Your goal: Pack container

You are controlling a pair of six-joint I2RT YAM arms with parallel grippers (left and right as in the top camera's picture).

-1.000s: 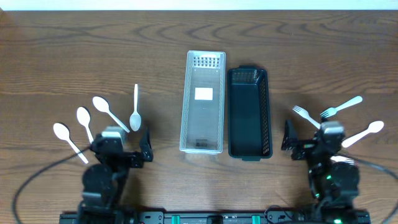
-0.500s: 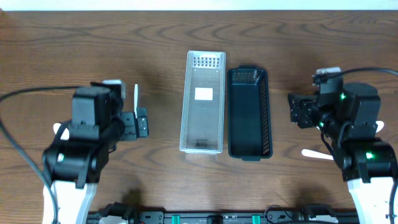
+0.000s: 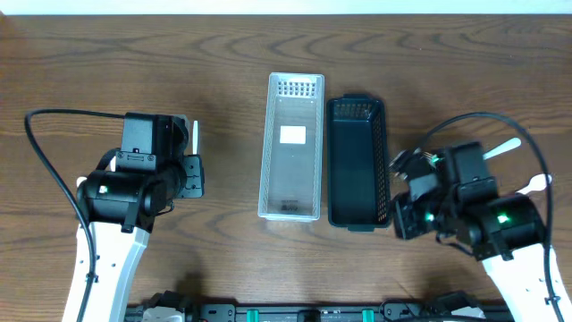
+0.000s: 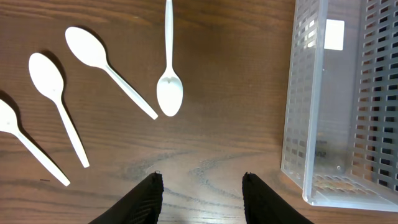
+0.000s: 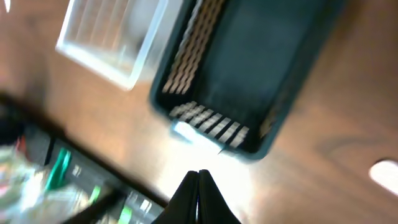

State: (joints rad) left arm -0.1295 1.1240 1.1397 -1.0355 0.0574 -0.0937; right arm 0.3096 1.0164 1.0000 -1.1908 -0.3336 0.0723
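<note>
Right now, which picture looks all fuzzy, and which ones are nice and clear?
Right wrist view: fuzzy all over, the dark basket and clear basket are smeared, and there is bright glare on the table just below them. Left wrist view: sharp, the spoons look crisp, each with a soft shadow. Overhead view: clear and evenly lit.

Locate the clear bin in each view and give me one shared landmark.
Overhead: clear bin at centre, left of the dark bin.
Left wrist: clear bin at right edge, cut off.
Right wrist: clear bin upper left, blurred, beside the dark bin.
Landmark: dark bin ties overhead to right wrist; white label on the clear bin's floor ties overhead to left wrist.
</note>
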